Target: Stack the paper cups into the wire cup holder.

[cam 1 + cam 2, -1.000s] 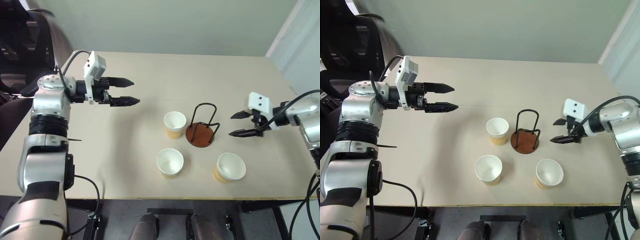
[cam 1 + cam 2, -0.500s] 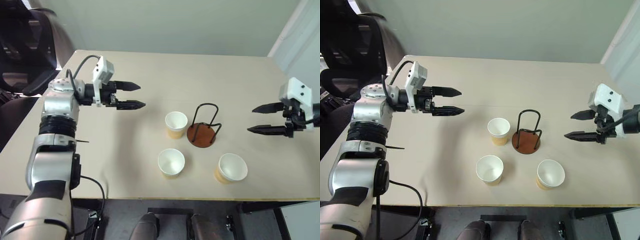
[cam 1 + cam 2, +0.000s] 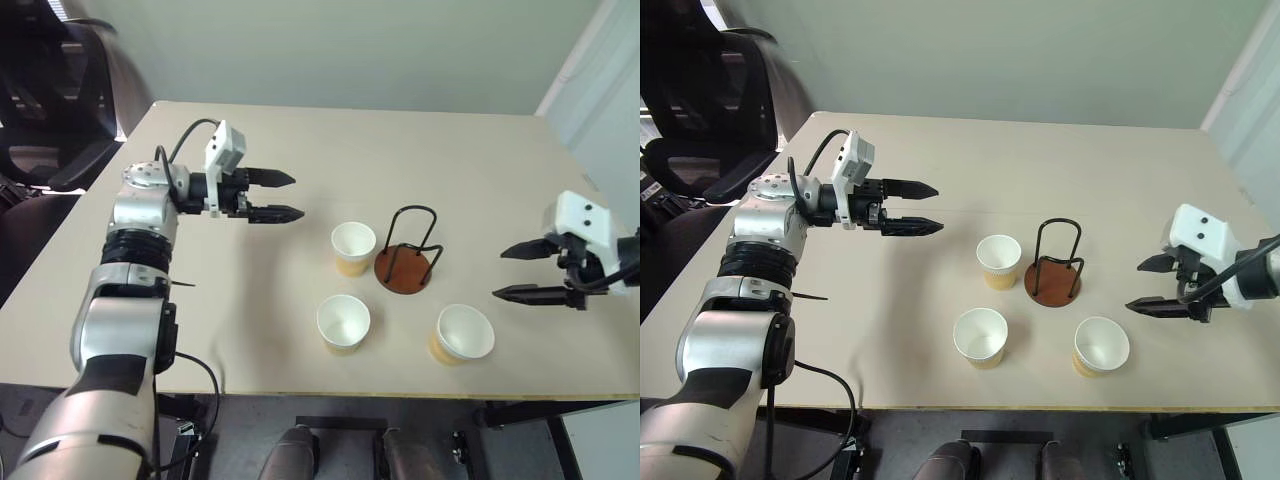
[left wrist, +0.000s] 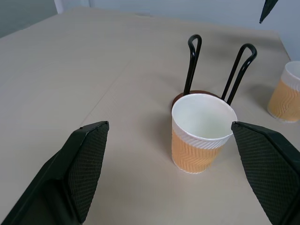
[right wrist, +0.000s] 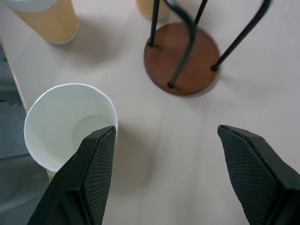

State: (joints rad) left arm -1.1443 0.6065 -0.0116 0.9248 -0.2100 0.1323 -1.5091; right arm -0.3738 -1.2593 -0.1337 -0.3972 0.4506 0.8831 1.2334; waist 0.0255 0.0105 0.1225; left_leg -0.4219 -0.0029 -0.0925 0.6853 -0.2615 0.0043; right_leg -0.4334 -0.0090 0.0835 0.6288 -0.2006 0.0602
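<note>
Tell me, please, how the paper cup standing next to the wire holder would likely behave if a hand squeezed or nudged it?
The paper cup looks thin-walled and empty, so it is probably very light and would likely dent under a firm squeeze. It stands upright on a base narrower than its rim, so a push near the top might tip it. Its ribbed tan wall may help against slipping.

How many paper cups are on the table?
3, all upright on the table: one cup just left of the wire holder, one nearer the front edge, one front right. None looks hidden.
</note>
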